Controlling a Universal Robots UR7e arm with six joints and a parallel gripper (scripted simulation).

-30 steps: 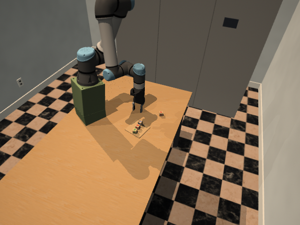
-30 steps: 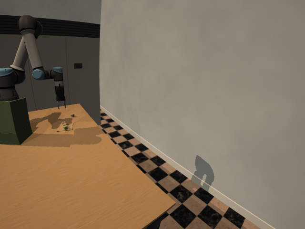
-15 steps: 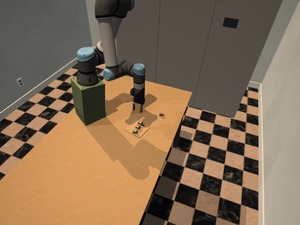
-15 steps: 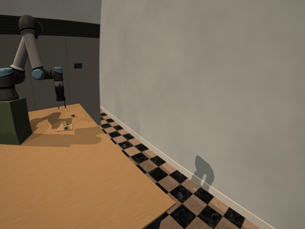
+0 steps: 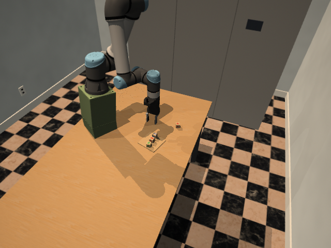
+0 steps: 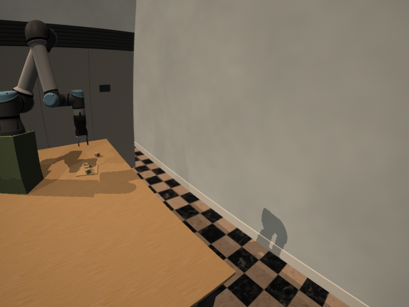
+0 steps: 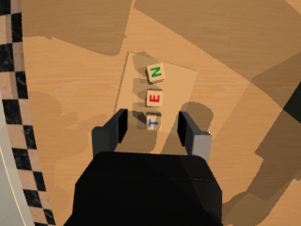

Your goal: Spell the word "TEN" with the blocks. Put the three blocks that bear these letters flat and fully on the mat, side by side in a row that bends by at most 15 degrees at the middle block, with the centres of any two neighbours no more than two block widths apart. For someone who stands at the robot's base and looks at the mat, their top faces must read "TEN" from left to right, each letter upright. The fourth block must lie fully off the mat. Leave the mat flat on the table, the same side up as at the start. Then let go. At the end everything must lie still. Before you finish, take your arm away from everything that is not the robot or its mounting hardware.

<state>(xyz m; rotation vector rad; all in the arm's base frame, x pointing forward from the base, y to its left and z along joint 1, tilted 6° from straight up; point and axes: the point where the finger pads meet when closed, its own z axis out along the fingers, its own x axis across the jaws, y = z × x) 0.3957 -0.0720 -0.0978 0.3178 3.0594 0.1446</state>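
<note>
Three small wooden blocks lie in a row on the tan mat (image 5: 158, 145) (image 7: 182, 82) (image 6: 79, 173). The block with a blue T (image 7: 153, 121) (image 5: 154, 135) is nearest the gripper, the block with a red E (image 7: 153, 97) (image 5: 152, 139) is in the middle, and the block with a green N (image 7: 154, 73) (image 5: 148, 144) is farthest. In the exterior view the row (image 6: 87, 168) is too small to read. The fourth block (image 5: 178, 124) (image 6: 96, 154) lies on the bare table, off the mat. My gripper (image 5: 151, 121) (image 6: 82, 144) (image 7: 152, 121) is open and empty, hanging well above the T block.
The green robot pedestal (image 5: 97, 113) (image 6: 16, 162) stands on the table left of the mat. The table's right edge (image 5: 197, 138) runs close beyond the fourth block. Grey cabinets (image 5: 213, 53) stand behind the table.
</note>
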